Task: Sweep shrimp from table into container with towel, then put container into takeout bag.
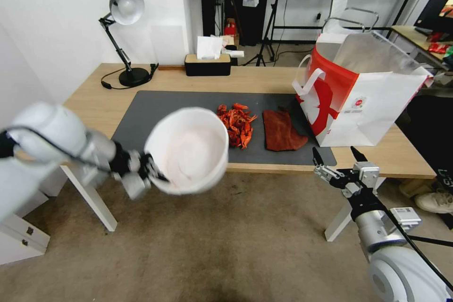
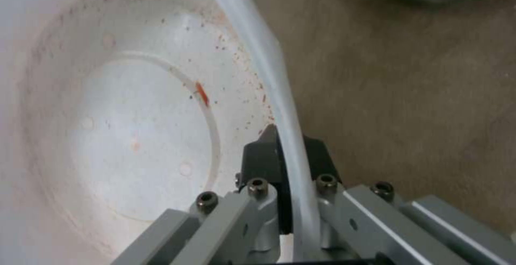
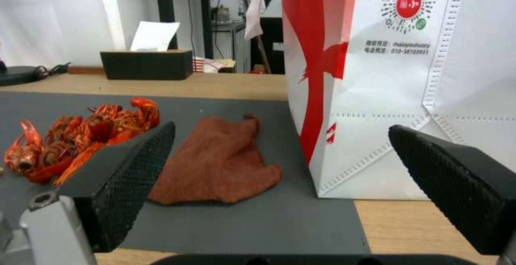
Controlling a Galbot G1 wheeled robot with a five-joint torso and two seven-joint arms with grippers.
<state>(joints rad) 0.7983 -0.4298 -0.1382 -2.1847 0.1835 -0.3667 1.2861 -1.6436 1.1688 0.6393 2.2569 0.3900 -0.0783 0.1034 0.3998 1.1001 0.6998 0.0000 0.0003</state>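
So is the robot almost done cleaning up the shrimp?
Not yet. The left gripper grips the container, tilted and empty, off the table's front edge. The shrimp and towel lie on the mat; the right gripper hangs open nearby. The takeout bag waits.

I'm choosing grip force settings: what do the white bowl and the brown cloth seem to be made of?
The container looks like thin, smooth plastic: its rim shows translucent between the left gripper fingers. The towel looks like matte, suede-like fabric, lying limp and rumpled on the mat.
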